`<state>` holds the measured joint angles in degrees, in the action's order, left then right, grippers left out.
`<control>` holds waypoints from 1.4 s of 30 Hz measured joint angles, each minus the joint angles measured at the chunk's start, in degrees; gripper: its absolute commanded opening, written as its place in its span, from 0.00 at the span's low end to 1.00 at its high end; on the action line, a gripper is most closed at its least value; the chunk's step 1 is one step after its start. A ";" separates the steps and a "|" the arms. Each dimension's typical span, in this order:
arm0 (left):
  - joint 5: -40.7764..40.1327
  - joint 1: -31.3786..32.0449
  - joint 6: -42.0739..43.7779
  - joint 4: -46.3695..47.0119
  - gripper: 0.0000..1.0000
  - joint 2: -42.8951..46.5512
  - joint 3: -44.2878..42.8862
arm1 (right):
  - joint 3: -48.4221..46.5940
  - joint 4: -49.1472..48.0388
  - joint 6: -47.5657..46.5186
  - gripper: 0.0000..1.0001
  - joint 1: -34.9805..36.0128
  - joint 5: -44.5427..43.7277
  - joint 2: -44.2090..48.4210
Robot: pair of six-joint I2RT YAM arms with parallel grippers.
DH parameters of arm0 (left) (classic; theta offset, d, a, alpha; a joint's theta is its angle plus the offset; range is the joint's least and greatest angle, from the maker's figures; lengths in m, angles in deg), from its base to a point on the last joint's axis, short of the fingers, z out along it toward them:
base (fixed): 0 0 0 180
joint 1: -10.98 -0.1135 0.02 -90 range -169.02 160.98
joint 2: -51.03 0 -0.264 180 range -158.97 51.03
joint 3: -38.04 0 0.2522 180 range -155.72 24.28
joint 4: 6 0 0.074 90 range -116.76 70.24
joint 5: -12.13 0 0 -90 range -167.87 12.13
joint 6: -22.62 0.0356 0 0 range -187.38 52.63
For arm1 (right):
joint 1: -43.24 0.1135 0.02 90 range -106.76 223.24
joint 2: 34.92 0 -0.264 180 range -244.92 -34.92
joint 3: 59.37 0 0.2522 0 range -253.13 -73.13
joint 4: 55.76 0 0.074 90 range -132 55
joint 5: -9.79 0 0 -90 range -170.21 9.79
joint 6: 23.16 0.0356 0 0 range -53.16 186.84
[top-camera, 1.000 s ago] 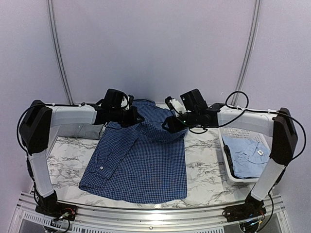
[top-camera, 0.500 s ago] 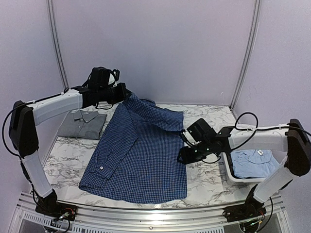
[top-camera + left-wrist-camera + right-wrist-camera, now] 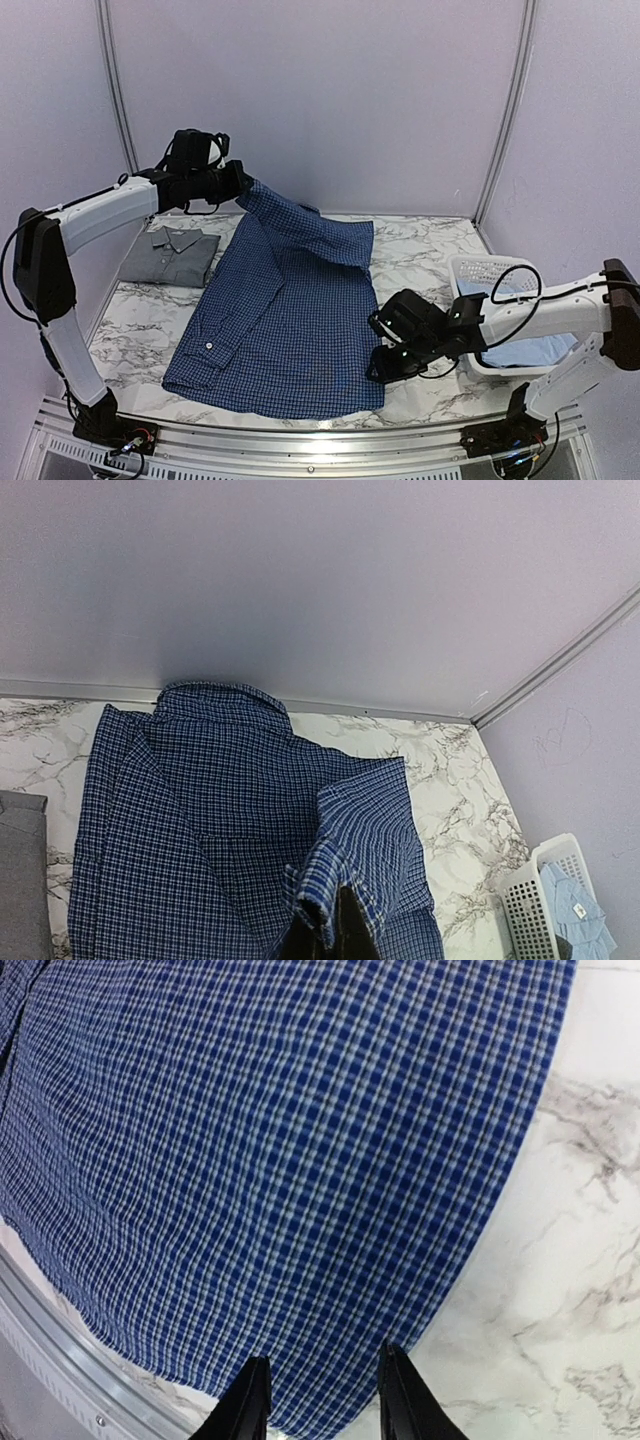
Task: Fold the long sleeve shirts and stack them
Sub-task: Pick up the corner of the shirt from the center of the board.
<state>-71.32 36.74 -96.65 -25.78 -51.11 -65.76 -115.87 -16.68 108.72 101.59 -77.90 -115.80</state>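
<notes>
Sleeve fold on dark blue checked shirt [image 3: 290,320] at table [image 3: 425,262] centre: left gripper [image 3: 236,186] pinching sleeve end [image 3: 345,845] high at 11 o'clock, right gripper [image 3: 322,1358] parted over 5 o'clock hem [image 3: 425,1325]; pin hem, then lay sleeve flat.

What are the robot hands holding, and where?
Left gripper pinches the dark blue checked shirt by a sleeve end. Right gripper holds nothing, jaws open.
</notes>
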 measured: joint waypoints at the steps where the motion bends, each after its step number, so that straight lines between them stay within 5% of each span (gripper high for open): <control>1: 0.00 -0.20 0.02 -0.04 0.00 0.07 -0.09 | 0.28 0.20 1.07 0.31 1.09 0.04 0.50; 19: 1.14 -1.84 0.20 -0.44 0.00 0.35 -1.46 | 3.76 3.39 14.38 0.20 9.68 -0.98 0.96; 26: 1.14 -1.90 0.42 -0.55 0.00 0.35 -2.25 | 3.76 3.76 15.85 0.00 9.92 -2.93 0.22; 42: 4.57 -2.14 -2.99 0.42 0.00 -4.98 -10.14 | 8.83 11.21 15.52 0.00 2.80 -7.13 11.08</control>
<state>-66.75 34.60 -99.65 -25.37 -56.10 -75.90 -107.04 -5.46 124.24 104.39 -85.03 -104.72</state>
